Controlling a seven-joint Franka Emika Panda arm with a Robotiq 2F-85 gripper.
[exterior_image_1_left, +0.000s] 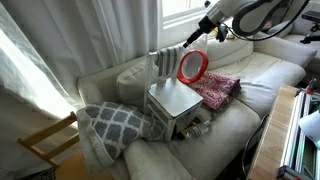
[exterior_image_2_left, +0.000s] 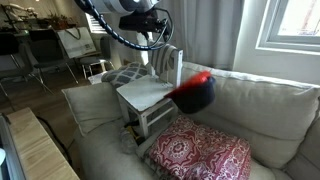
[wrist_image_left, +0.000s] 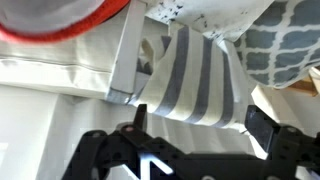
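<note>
Pincer (wrist_image_left: 196, 128) released, jaws wide, hovering just above the striped cloth (wrist_image_left: 195, 75). The cloth drapes over the white surface's (exterior_image_1_left: 176, 100) back edge, beside the red bowl (exterior_image_1_left: 192, 66). Centre yourself on the fold and keep clear of the bowl.

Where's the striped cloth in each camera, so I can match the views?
Exterior view: striped cloth at centre, at the small white chair's back edge.
Exterior view: cloth upper centre, just under the gripper.
Wrist view: cloth fills the middle.
Shared landmark: the red bowl beside it.
</note>
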